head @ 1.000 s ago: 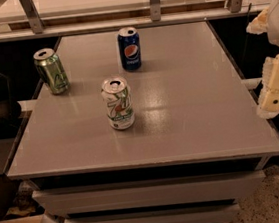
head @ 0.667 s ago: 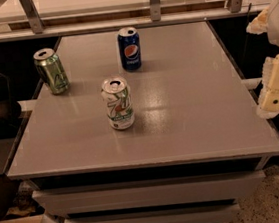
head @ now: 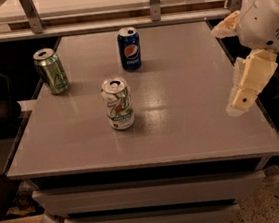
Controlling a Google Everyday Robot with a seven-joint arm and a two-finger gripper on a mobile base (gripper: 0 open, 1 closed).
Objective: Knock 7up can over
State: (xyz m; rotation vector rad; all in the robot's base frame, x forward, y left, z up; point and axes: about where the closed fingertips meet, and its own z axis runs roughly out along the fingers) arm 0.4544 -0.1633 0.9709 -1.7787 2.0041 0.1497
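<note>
While nothing on the table (head: 192, 132) has budged, the arm (head: 265, 18) definitely has: a second ago it was hugging the right edge of the frame, and now it reaches noticeably further in, with the gripper (head: 235, 106) hanging over the right side of the tabletop, about mid-height in the frame. It points down and a bit to the left. I honestly can't tell how far open the gripper is from this angle, but nothing is in it and it isn't touching anything. The 7up can (head: 117, 103) sits exactly where it was, upright, a little left of the middle of the frame, toward the front half of the table and well apart from the gripper. The green can (head: 51, 71) stands in the upper left near the table's left edge, and the Pepsi can (head: 129, 48) stands at upper centre, behind the 7up and slightly to its right; both are upright and unmoved too. So my read is that this is just the start of the approach and the knock itself isn't done yet. There's a clear stretch of bare tabletop between the gripper and the 7up, so a sweep to the left should get there. The Pepsi sits fairly close behind, though, so a push angled toward the back could clip the wrong can.
</note>
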